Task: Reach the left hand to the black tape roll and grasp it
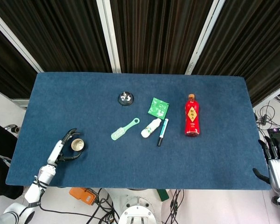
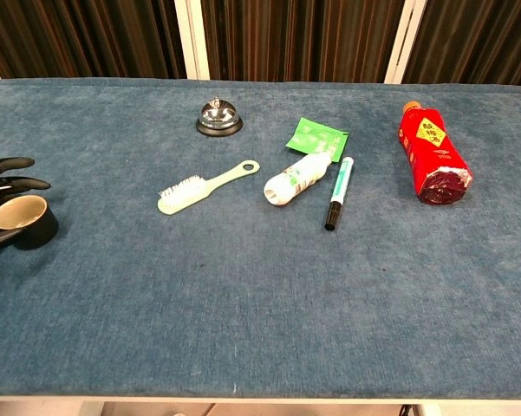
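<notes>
The black tape roll (image 1: 78, 145) (image 2: 26, 221) lies flat near the table's front left corner, its tan core facing up. My left hand (image 1: 65, 147) (image 2: 0, 204) sits just left of it. Its fingers (image 2: 17, 183) curve over the roll's far side and its thumb (image 1: 73, 157) reaches along the near side, so the roll lies between them; a firm grip does not show. My right hand (image 1: 273, 161) hangs beyond the table's right edge, fingers apart, holding nothing.
In the middle of the blue table (image 1: 223, 154) lie a silver call bell (image 2: 219, 117), a pale green brush (image 2: 205, 187), a white bottle (image 2: 296, 179), a green packet (image 2: 316, 134), a marker (image 2: 337, 193) and a red bottle (image 2: 433, 154).
</notes>
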`<action>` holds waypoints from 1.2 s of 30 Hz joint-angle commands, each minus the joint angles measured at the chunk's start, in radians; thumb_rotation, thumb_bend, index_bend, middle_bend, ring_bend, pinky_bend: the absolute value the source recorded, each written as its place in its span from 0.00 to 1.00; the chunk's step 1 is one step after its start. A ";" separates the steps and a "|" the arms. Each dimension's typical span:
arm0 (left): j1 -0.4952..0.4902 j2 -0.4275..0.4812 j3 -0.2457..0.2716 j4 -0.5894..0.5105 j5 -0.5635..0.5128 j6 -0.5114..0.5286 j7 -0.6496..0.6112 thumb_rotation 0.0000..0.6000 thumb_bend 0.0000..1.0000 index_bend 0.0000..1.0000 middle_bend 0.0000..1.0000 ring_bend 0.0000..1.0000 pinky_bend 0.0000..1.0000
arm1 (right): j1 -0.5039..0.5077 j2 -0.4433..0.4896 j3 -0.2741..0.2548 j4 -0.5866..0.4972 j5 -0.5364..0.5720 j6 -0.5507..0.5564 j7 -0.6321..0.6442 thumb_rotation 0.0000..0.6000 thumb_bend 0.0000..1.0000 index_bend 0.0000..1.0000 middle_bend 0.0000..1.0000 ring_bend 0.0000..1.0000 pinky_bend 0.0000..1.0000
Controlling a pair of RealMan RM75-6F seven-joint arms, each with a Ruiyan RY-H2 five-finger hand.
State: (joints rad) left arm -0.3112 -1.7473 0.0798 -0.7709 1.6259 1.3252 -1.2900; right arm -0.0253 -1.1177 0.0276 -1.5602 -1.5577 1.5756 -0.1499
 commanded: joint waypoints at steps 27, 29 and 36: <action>0.008 -0.083 0.018 0.125 0.003 0.005 -0.051 1.00 0.44 0.18 0.32 0.11 0.13 | 0.001 0.001 0.001 -0.001 0.002 -0.003 0.009 1.00 0.29 0.18 0.12 0.11 0.25; 0.000 -0.076 0.008 0.115 0.003 0.015 -0.042 1.00 0.48 0.20 0.35 0.13 0.15 | 0.000 0.001 0.001 -0.001 0.001 -0.003 0.010 1.00 0.29 0.18 0.12 0.11 0.25; -0.077 0.026 -0.040 -0.038 0.027 0.070 0.048 1.00 0.51 0.22 0.38 0.15 0.17 | -0.001 0.002 0.001 -0.003 0.001 -0.001 0.014 1.00 0.29 0.18 0.12 0.11 0.25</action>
State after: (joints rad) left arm -0.3551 -1.7674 0.0608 -0.7474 1.6404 1.3737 -1.2859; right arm -0.0259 -1.1159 0.0282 -1.5629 -1.5562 1.5741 -0.1355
